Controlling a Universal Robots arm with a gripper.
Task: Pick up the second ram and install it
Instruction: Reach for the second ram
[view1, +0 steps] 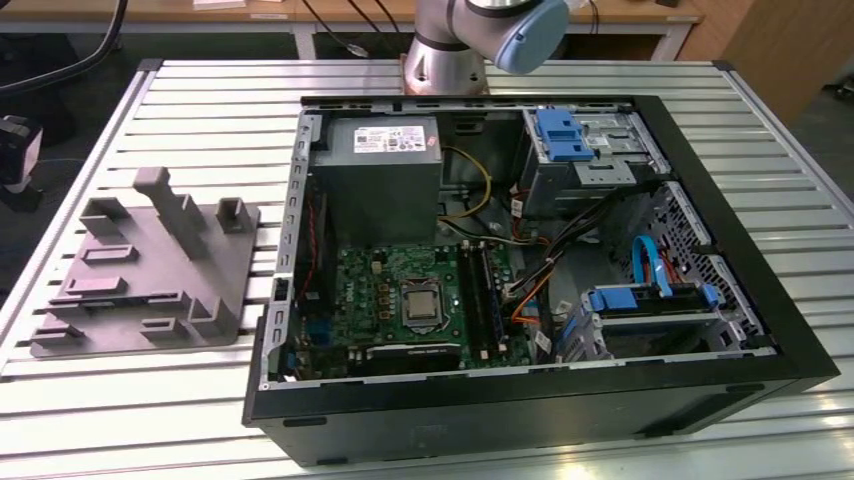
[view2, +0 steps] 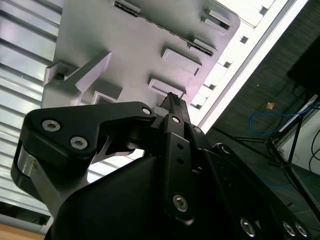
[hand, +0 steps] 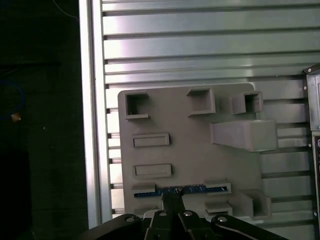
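Observation:
The second ram (hand: 181, 190) is a slim bluish board lying edge-up in a slot of the grey fixture tray (hand: 190, 145) on the slatted table. In the first wrist view my gripper (hand: 172, 199) hangs above that slot, its two fingers pressed together with nothing between them, their tips overlapping the middle of the stick. The second wrist view has the same shut fingers (view2: 172, 102) over the tray (view2: 130, 45). In the exterior view the tray (view1: 134, 270) sits at the exterior view's left of the open computer case (view1: 534, 260).
Inside the case lie the green motherboard (view1: 387, 300) with black slot rails (view1: 478, 295), a grey power supply (view1: 380, 180), blue drive cages (view1: 574, 135) and loose cables. The arm's base (view1: 447, 55) stands behind the case. The table's edge (hand: 92, 125) runs beside the tray.

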